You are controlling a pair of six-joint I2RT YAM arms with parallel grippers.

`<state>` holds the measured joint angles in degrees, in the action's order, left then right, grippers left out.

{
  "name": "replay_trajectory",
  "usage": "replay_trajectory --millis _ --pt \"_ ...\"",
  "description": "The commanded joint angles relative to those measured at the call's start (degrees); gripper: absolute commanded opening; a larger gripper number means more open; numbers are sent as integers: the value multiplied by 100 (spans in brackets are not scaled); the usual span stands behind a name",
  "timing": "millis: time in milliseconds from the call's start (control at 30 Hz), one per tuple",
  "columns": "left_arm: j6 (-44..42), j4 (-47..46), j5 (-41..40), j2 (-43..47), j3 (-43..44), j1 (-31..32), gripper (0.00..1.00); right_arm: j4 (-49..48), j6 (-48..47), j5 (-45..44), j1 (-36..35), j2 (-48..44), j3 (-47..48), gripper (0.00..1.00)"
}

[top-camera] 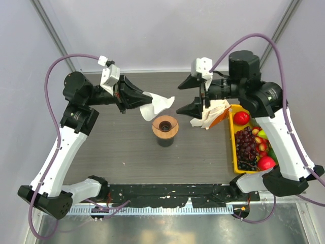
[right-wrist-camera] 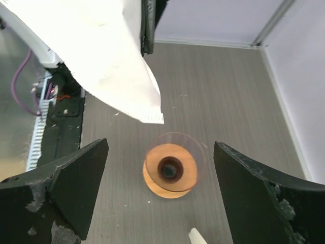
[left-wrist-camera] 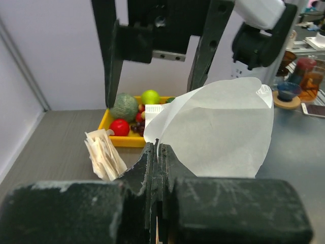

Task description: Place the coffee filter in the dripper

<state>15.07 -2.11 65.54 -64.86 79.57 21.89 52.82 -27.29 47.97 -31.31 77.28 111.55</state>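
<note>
Closest to the left wrist lens, the left gripper has its jaws pinched tight on the edge of the coffee filter, which fans out in the air above the table. Seen from above, the filter hangs just left of and beyond the dripper (standing at mid-table). The right gripper is spread wide, just right of the filter. A bunch of filters lies beside the yellow fruit tray at right.
</note>
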Motion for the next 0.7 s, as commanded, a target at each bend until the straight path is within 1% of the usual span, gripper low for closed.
replay_trajectory --millis 0,67,100,167,200,300,367,400,500,633,667 --pt "-30 -589 855 52 -29 105 0 370 -628 -172 -602 60 131 89" --pt "-101 -563 916 26 -12 184 0 282 -699 -575 -867 51 -1 82" --pt "-92 -519 943 0 23 201 0 238 -742 -656 -929 33 -27 77" --pt "-48 -378 943 -53 93 210 0 63 -778 -920 -1017 -19 -80 72" --pt "-74 -282 926 -70 111 210 0 1 -778 -1103 -1026 -54 -150 67" --pt "-153 -10 821 -97 146 202 0 -35 -1023 -1307 -1035 -247 -265 65" --pt "-398 201 715 -79 164 202 0 79 -1269 -1237 -1044 -327 -291 64" --pt "-530 385 636 -79 173 202 0 88 -1340 -1272 -1070 -345 -309 61" --pt "-619 570 495 -123 278 202 0 228 -1638 -1544 -1298 -301 -309 58" --pt "-637 703 425 -159 340 202 0 185 -1849 -2079 -1457 -257 -291 44" --pt "-663 729 425 -132 331 202 0 185 -1894 -2133 -1483 -257 -291 39"
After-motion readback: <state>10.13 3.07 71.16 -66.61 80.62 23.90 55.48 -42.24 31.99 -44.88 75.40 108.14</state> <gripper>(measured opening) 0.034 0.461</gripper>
